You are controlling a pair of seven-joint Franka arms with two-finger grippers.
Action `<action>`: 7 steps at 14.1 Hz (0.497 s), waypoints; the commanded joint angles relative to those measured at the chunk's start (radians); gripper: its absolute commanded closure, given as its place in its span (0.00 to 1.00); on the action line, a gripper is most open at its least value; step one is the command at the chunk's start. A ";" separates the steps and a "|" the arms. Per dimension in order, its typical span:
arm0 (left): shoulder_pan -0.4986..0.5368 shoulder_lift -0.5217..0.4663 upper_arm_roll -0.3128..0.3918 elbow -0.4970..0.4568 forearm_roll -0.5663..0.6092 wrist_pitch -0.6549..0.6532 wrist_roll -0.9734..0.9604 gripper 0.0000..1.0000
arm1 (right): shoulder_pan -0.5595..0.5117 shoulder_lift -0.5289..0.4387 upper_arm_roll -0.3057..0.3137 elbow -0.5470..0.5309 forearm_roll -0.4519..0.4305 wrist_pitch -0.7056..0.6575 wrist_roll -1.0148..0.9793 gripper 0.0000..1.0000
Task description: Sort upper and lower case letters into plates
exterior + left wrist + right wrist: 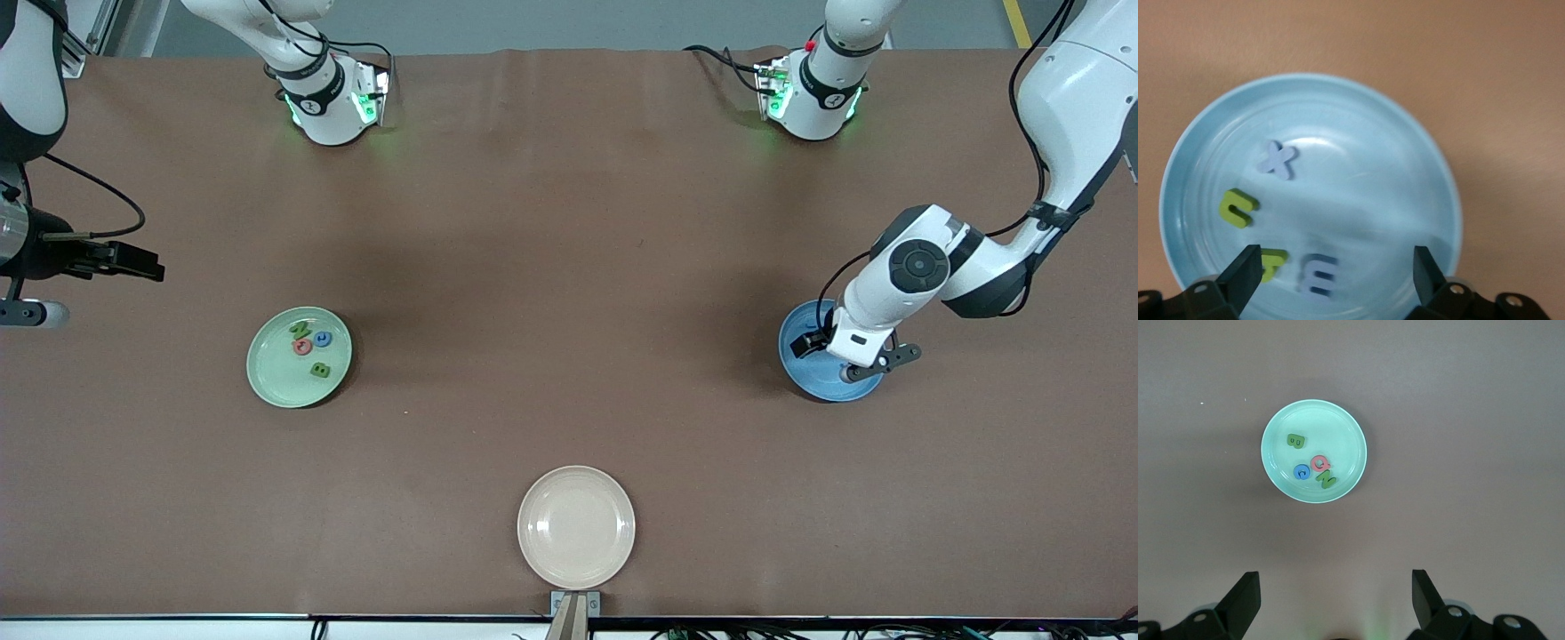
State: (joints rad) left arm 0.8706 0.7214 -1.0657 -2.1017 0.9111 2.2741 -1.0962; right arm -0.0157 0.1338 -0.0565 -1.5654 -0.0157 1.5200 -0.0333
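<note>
The blue plate (827, 387) lies toward the left arm's end of the table. My left gripper (807, 343) hovers low over it, open (1338, 267) and holding nothing. In the blue plate (1371, 133) I see a lavender x (1278, 159), a green c (1238, 207), another green letter (1273, 262) and a blurred lavender E (1319, 274) below the spread fingers. The mint green plate (276, 373) toward the right arm's end holds a green N (300, 330), a blue letter (323, 338), a pink letter (302, 347) and a green B (320, 370). My right gripper (147, 267) waits high up, open and empty (1336, 587), looking down on the mint plate (1338, 427).
An empty cream-beige plate (576, 526) sits near the table's front edge, midway between the arms. Both arm bases (333, 102) (813, 98) stand along the table's back edge. Brown tabletop (569, 293) spreads between the plates.
</note>
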 commanded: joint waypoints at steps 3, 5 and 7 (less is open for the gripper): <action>0.070 -0.034 -0.114 0.087 -0.044 -0.054 0.038 0.00 | -0.020 -0.033 0.023 0.008 -0.007 -0.018 -0.010 0.00; 0.068 -0.036 -0.140 0.138 -0.066 -0.134 0.076 0.00 | -0.020 -0.031 0.021 0.037 -0.007 -0.018 -0.003 0.00; 0.067 -0.034 -0.142 0.144 -0.070 -0.142 0.087 0.00 | -0.023 -0.031 0.020 0.067 -0.007 -0.018 -0.008 0.00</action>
State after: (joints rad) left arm 0.9403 0.7055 -1.2013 -1.9644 0.8632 2.1572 -1.0338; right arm -0.0159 0.1235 -0.0532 -1.5178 -0.0157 1.5133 -0.0334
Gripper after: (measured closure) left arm 0.000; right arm 0.000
